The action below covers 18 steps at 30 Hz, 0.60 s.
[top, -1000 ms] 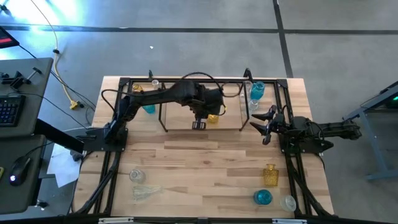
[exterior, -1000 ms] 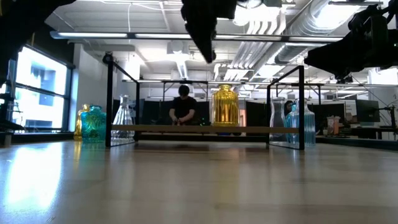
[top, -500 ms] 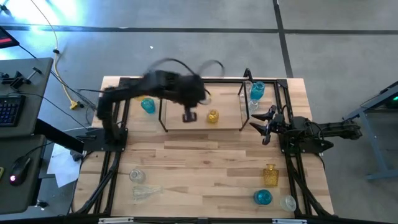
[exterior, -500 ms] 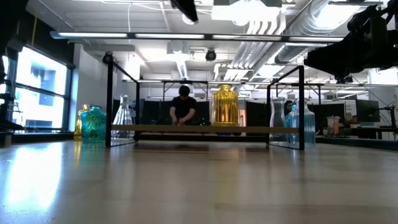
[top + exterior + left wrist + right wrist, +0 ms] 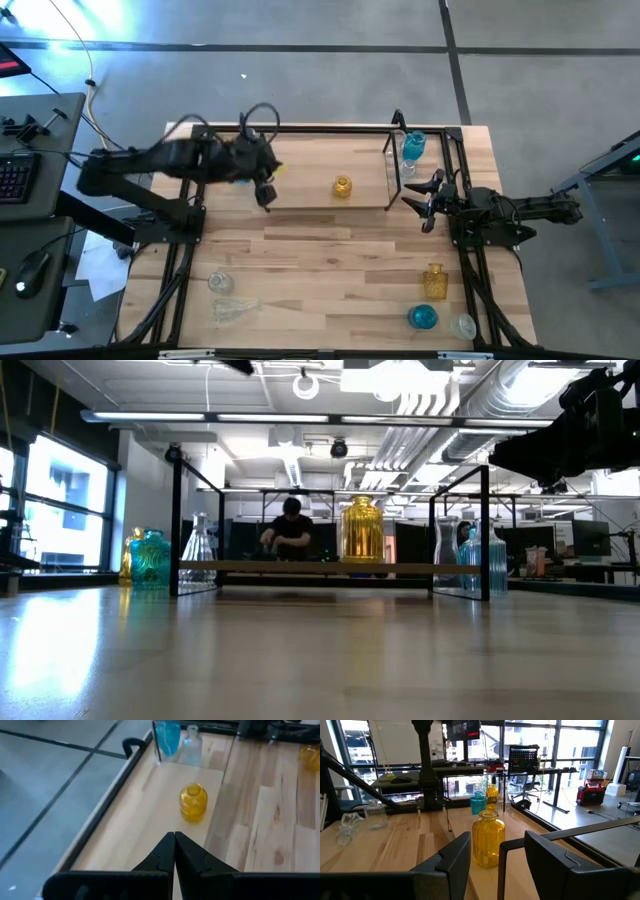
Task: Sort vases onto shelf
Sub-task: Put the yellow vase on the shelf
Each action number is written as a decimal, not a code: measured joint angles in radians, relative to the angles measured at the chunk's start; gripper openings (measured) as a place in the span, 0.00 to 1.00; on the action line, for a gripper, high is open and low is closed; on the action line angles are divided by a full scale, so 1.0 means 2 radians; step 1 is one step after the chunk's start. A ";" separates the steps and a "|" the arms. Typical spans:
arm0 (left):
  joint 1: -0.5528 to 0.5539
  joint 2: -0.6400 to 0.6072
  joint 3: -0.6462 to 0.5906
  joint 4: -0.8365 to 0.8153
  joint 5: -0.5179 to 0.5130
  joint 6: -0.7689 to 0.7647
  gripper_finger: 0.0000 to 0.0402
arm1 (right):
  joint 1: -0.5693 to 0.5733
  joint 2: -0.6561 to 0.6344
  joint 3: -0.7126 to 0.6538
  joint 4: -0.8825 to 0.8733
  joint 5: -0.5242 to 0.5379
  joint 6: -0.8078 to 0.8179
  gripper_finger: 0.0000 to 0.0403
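Observation:
An amber vase [image 5: 342, 187] stands upright on the shelf's [image 5: 310, 160] wooden floor, right of its middle; the low view shows this amber vase [image 5: 361, 530] there too. My left gripper [image 5: 266, 192] hangs shut and empty over the shelf's left end, and its wrist view looks down on the amber vase [image 5: 193, 802]. My right gripper [image 5: 425, 201] waits open at the shelf's right end, level, facing the amber vase [image 5: 488, 839]. A blue vase [image 5: 413, 145] and a clear one [image 5: 408, 167] stand just right of the shelf. More vases are near the front edge.
Near the front edge are two clear vases [image 5: 220, 283] [image 5: 232, 310] at the left and an amber [image 5: 434, 281], a blue [image 5: 423, 318] and a clear one [image 5: 463, 326] at the right; one of the two at the left and the amber one lie on their sides. Left of the shelf stand further vases [image 5: 151, 557]. A person [image 5: 290, 530] sits beyond the table.
My left gripper has drawn back from beside the amber vase over the shelf toward the table's left edge, rising and turning as it went. It is out of the low view's middle now. The amber vase has stayed upright on the shelf.

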 joint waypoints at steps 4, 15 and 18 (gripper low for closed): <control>-0.001 -0.033 -0.112 0.109 0.001 -0.002 0.00 | 0.000 0.000 0.000 0.001 0.000 0.000 0.42; 0.015 0.032 -0.196 0.252 0.016 0.028 0.00 | 0.000 0.000 0.029 -0.003 0.001 -0.012 0.42; 0.021 0.073 -0.196 0.280 0.016 0.037 0.00 | 0.000 0.000 0.041 -0.002 0.001 -0.013 0.42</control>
